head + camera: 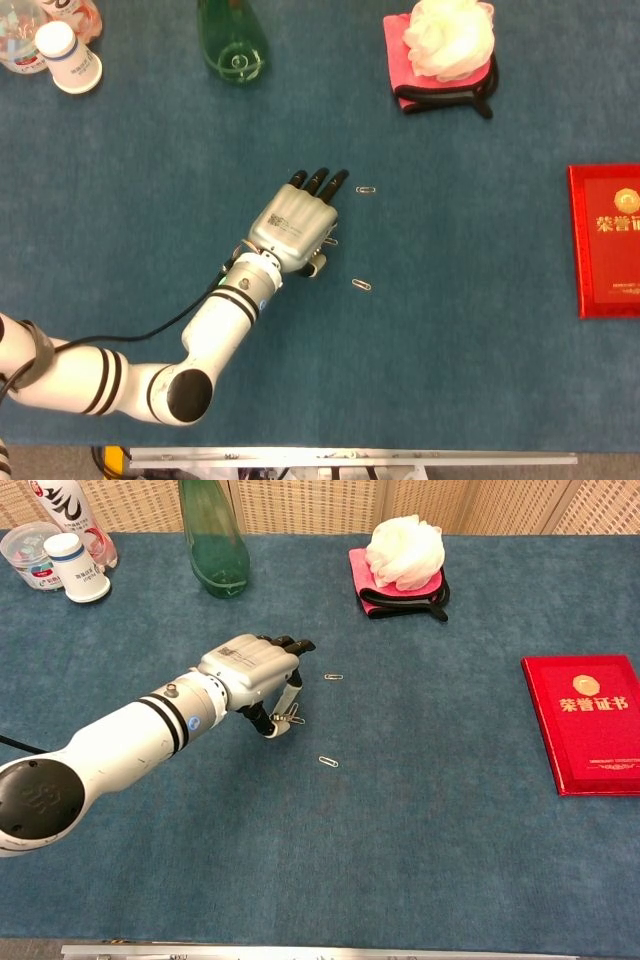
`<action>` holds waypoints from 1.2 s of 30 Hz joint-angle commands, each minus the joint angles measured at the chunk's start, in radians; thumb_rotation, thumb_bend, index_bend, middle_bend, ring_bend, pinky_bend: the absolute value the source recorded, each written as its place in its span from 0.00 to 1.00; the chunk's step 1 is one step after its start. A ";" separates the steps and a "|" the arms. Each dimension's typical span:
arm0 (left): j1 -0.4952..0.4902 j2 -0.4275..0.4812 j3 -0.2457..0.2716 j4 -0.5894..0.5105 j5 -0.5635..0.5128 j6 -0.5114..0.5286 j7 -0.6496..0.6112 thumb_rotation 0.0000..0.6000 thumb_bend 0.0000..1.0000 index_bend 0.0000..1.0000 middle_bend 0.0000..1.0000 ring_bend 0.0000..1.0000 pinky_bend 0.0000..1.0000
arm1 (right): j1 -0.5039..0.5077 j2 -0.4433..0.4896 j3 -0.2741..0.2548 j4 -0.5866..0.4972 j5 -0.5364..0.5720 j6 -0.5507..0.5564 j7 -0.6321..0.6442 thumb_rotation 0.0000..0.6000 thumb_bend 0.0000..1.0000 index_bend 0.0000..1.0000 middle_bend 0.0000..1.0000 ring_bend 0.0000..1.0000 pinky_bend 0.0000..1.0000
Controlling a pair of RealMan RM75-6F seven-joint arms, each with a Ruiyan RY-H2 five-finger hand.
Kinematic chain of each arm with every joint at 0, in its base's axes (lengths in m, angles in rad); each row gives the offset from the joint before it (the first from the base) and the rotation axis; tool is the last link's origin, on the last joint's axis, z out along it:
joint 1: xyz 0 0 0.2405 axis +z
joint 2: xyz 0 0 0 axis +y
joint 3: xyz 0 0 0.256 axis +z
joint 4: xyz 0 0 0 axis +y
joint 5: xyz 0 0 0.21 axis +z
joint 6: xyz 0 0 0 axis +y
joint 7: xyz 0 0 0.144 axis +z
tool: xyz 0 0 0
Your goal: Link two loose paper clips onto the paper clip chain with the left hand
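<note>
While your left robot hand point(258, 668) hovers just above the blue surface point(420, 810), thumb and a finger pinch a small bunch of clips, most likely the paper clip chain point(292, 718), which hangs at the fingertips; the head view hides most of it under the palm. Two loose paper clips lie flat and unlinked: the far clip point(366, 190) just past the fingertips, the near clip point(361, 285) near the thumb side. Judging from this, neither of these is linked yet, but a third clip has already joined the bunch, so part of the work is done. How many clips the chain already holds is too small to tell. Right robot hand not in view. Room is good: open surface around both clips. Green bottle point(211, 535), white cup point(80, 568), pink cloth with sponge point(400, 570) and red booklet point(585, 720) all sit well apart.
</note>
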 commanded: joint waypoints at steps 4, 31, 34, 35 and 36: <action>-0.001 0.001 0.005 0.002 0.000 0.002 -0.011 1.00 0.32 0.61 0.00 0.00 0.12 | 0.000 0.000 0.002 0.002 0.001 0.000 0.004 1.00 0.30 0.14 0.16 0.08 0.29; 0.179 0.239 0.091 -0.120 0.100 0.148 -0.176 1.00 0.32 0.62 0.00 0.00 0.12 | 0.029 0.011 -0.008 -0.046 -0.016 -0.058 -0.082 1.00 0.30 0.14 0.16 0.08 0.29; 0.205 0.257 0.097 -0.096 0.111 0.135 -0.218 1.00 0.32 0.62 0.00 0.00 0.12 | 0.034 0.012 -0.008 -0.054 -0.014 -0.068 -0.095 1.00 0.30 0.14 0.16 0.08 0.29; 0.212 0.261 0.099 -0.090 0.113 0.130 -0.228 1.00 0.32 0.62 0.00 0.00 0.12 | 0.035 0.012 -0.008 -0.056 -0.013 -0.071 -0.099 1.00 0.30 0.14 0.16 0.08 0.29; 0.219 0.263 0.101 -0.084 0.114 0.125 -0.238 1.00 0.32 0.62 0.00 0.00 0.12 | 0.037 0.013 -0.008 -0.058 -0.013 -0.074 -0.102 1.00 0.30 0.14 0.16 0.08 0.29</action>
